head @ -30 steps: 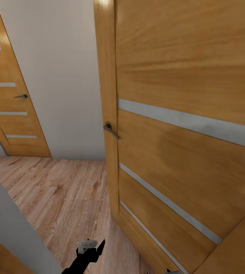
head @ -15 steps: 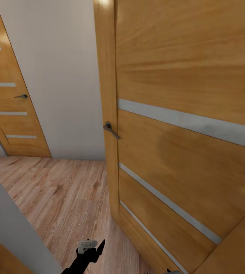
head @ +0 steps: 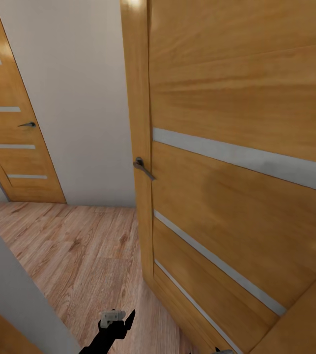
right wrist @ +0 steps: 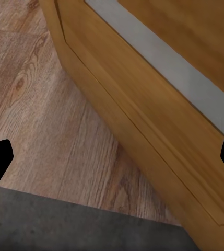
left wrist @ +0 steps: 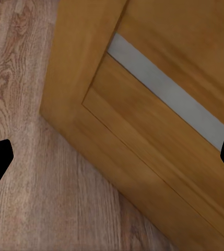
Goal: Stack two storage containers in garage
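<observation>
open door (head: 236, 147) at right, second door (head: 10, 123) far left, wall (head: 74, 98) between

no readable text, labels or numbers on anything

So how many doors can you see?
2. One big wooden door close up on the right, one farther back on the left. More may be out of view.

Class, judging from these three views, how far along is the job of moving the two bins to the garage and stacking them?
Nothing looks done. The left tool and right tool are both open, holding nothing. In hand is travel: the robot faces a wooden door with a lever handle, on plank flooring; a strip of grey concrete lies below the right tool. Fetching, carrying and stacking both bins remain.
</observation>
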Controlling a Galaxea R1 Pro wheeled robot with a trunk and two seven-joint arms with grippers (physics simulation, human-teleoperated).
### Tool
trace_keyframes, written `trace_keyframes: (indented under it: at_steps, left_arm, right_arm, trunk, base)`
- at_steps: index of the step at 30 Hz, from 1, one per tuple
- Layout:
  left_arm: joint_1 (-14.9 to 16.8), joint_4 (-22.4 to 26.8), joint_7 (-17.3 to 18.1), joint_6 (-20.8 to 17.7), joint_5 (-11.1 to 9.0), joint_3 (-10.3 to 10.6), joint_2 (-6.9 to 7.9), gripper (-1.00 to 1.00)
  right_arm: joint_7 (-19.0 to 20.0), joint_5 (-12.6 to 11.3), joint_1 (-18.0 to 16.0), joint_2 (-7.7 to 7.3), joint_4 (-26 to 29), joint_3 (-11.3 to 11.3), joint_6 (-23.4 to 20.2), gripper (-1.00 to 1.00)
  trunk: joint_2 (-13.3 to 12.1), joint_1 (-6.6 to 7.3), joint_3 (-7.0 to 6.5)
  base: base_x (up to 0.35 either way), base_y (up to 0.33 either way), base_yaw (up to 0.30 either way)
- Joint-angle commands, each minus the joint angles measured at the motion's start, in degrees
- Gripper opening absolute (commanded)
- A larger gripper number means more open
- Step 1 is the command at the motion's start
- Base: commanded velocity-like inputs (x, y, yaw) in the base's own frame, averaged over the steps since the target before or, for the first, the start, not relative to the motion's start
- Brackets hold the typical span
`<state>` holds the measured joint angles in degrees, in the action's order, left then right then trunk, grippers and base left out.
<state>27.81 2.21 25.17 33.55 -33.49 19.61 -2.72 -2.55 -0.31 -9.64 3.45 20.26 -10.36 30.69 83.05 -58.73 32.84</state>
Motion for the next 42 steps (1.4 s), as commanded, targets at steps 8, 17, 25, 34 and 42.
trace_keyframes:
  at_steps: [8,17,25,34,42]
  left_arm:
    - [0.05,-0.04,0.32,0.08,-0.61,0.34,-0.01,1.0]
    - [0.05,-0.01,0.32,0.03,-0.61,0.34,-0.01,1.0]
    - [0.05,-0.01,0.32,0.02,-0.61,0.28,-0.01,1.0]
    - [0.05,-0.01,0.32,0.02,-0.61,0.25,-0.01,1.0]
    - [0.05,-0.01,0.32,0.02,-0.61,0.25,-0.01,1.0]
  right_arm:
    - [-0.27,-0.04,-0.03,-0.01,-0.05,-0.28,0.16,1.0]
    - [-0.27,-0.04,-0.03,0.0,-0.05,-0.28,0.16,1.0]
    - [-0.27,-0.04,-0.03,0.0,-0.05,-0.28,0.16,1.0]
    - [-0.27,-0.04,-0.03,0.01,-0.05,-0.28,0.14,1.0]
    - [-0.27,-0.04,-0.03,-0.02,-0.05,-0.28,0.16,1.0]
  trunk:
    - [0.03,0.0,0.05]
    - [0.03,0.0,0.05]
    - [0.03,0.0,0.05]
    - [0.03,0.0,0.05]
    - [0.03,0.0,0.05]
  base:
    - [0.093,0.0,0.0]
    - [0.218,0.0,0.0]
    - [0.043,0.0,0.0]
    - [0.001,0.0,0.0]
    - [0.0,0.0,0.0]
